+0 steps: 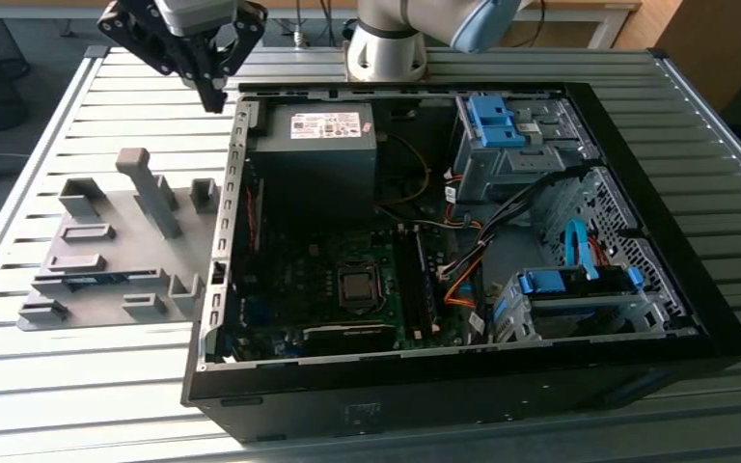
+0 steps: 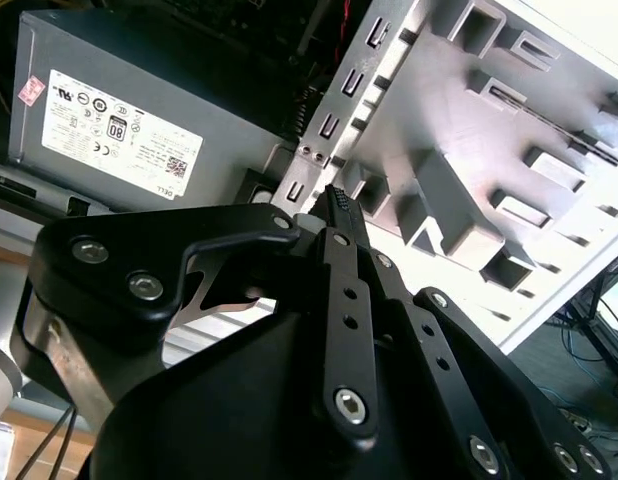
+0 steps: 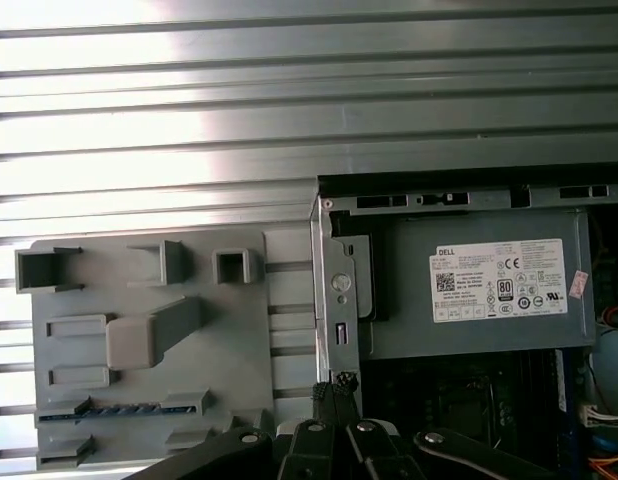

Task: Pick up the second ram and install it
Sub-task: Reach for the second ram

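Observation:
The second ram [image 1: 90, 281] stands on its long edge in a slot near the front of the grey tray [image 1: 123, 253], on the exterior view's left. It shows as a dark blue strip with black chips [image 3: 119, 410] in the first wrist view and as a thin dark line [image 2: 549, 115] in the second. My gripper [image 1: 217, 99] hangs above the far left corner of the open computer case [image 1: 474, 386], past the tray's far end and well away from the ram. Its black fingers [image 2: 339, 205] are pressed together, shut with nothing between them. The long black memory sockets [image 1: 416, 280] sit on the motherboard inside the case.
A grey power supply [image 1: 313, 145] fills the case's far left corner, right beside the gripper. Upright grey blocks [image 1: 151, 188] rise from the tray. Drive cages with blue clips [image 1: 493, 121] and cables occupy the case's right side. The arm's base [image 1: 390, 43] stands behind the case on a slatted metal table [image 1: 74, 386].

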Controlling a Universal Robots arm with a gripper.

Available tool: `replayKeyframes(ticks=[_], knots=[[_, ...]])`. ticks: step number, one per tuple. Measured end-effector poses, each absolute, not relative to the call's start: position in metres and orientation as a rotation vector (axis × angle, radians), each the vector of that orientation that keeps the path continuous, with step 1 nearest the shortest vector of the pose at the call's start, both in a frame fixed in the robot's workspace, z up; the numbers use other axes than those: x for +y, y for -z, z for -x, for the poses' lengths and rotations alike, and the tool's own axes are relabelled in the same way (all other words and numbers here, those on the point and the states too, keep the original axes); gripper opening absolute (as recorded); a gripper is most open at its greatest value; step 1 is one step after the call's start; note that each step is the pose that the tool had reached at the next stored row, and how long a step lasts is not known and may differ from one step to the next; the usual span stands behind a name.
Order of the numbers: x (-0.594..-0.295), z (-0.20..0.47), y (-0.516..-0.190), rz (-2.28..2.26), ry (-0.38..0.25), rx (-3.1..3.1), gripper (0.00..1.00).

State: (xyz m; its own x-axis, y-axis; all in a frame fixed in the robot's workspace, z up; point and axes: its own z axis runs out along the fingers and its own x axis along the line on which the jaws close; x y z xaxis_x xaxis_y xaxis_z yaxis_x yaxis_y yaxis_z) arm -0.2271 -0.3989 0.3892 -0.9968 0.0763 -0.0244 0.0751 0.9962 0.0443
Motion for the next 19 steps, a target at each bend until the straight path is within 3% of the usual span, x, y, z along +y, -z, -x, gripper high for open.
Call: replayKeyframes(ticks=[19], knots=[[-0.399,0.254,-0.388,-0.118,-0.068,3.113,0.11]])
